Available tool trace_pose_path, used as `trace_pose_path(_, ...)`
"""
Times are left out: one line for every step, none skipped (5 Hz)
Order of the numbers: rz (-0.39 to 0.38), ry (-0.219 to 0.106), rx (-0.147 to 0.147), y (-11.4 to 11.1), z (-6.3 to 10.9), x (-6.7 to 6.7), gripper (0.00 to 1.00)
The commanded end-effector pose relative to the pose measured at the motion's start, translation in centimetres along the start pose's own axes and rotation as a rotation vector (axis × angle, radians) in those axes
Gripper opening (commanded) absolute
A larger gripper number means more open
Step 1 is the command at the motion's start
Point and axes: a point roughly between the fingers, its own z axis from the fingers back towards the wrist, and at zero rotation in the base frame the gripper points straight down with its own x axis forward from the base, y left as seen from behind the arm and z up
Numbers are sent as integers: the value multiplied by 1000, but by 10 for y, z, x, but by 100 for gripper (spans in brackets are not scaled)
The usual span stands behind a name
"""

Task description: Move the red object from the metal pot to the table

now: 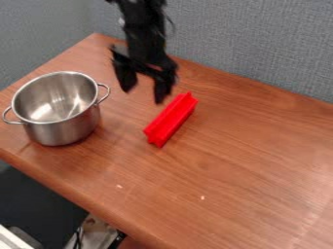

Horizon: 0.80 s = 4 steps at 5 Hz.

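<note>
The red object (170, 119), a long narrow bar, lies flat on the wooden table (247, 165), to the right of the metal pot (56, 107). The pot is shiny, round and holds nothing. My gripper (144, 85) hangs above the table between the pot and the bar, up and left of the bar's far end. Its two dark fingers point down and stand apart, open, with nothing between them. It touches neither the bar nor the pot.
The tabletop's rounded front edge (78, 199) runs diagonally below the pot. A grey wall (260, 39) stands behind the table. The black arm (136, 19) reaches down from the top of the frame.
</note>
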Motion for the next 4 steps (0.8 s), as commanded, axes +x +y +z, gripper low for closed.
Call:
trace_pose_path(54, -62, 2, 20, 29, -8, 100)
trace_pose_path(115, -63, 26, 42, 33, -19, 100)
trace_pose_path(157, -42, 52, 59, 27, -30, 100)
trace_pose_path(188, -16, 78, 68, 15, -37, 100)
